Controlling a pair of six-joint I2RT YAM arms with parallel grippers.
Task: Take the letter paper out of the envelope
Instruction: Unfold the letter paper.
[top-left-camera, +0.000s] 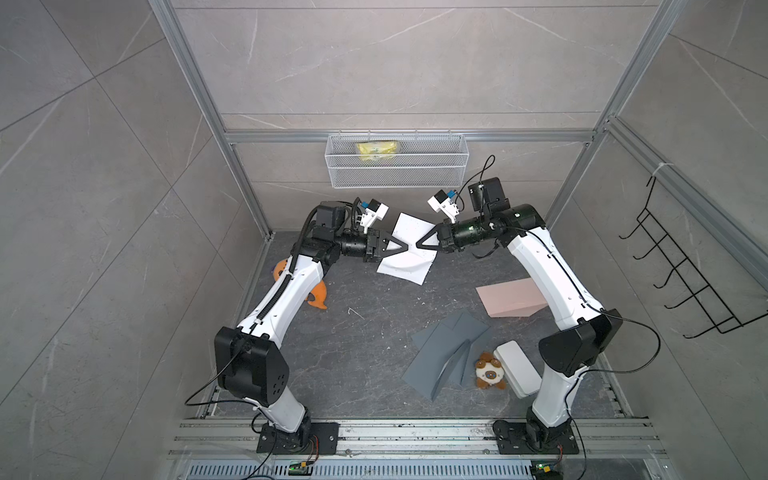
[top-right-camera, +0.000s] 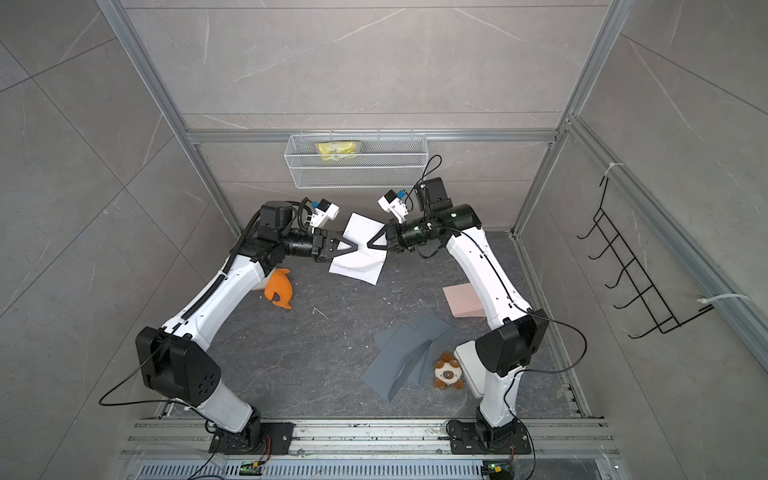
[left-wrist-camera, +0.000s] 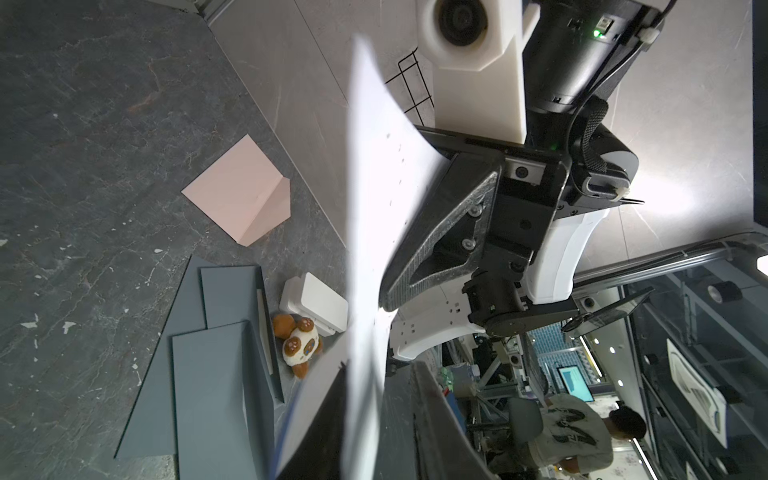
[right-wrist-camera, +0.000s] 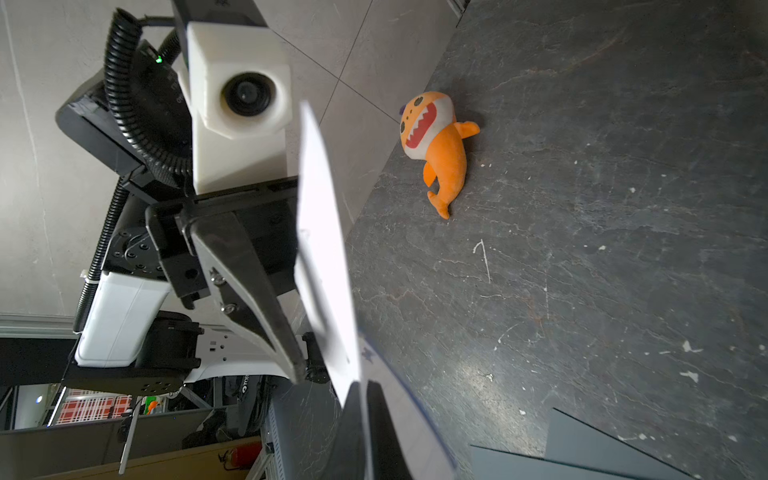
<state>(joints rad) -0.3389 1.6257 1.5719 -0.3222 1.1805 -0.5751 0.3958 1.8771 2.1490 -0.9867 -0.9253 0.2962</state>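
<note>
There were two robot arms; the left arm (top-left-camera: 286, 291) came in from the left of the frame and the right arm (top-left-camera: 544, 266) from the right. There were two grippers, and they met tip to tip in the upper middle of both top views.

There was one white letter paper (top-left-camera: 409, 264); it hung in the air between the grippers, bent at the spot where they met, and it was out of any envelope. The right gripper (top-left-camera: 419, 245) was pressed together on the paper. The paper ran between the fingers of the left gripper (top-left-camera: 402, 246), but I could not tell if they pinched it.

One pink envelope (top-left-camera: 505, 297) lay flat at the right, partly under the right arm. A heap of grey folded sheets (top-left-camera: 444, 353) lay lower right; I could not count them. There were two soft toys: one orange shark toy (top-right-camera: 279, 289) at the left and one brown and white toy (top-left-camera: 490, 371) touching the grey heap. One white box (top-left-camera: 517, 368) lay just beside that toy.

The table (top-left-camera: 365, 332) was dark grey stone with pale scratches. The walls (top-left-camera: 395, 62) were grey tiles inside a metal frame (top-left-camera: 407, 136). One wire basket (top-left-camera: 397, 176) hung at the back with one yellow thing (top-left-camera: 377, 150) in it; one black wire rack (top-left-camera: 681, 282) hung at the right.
</note>
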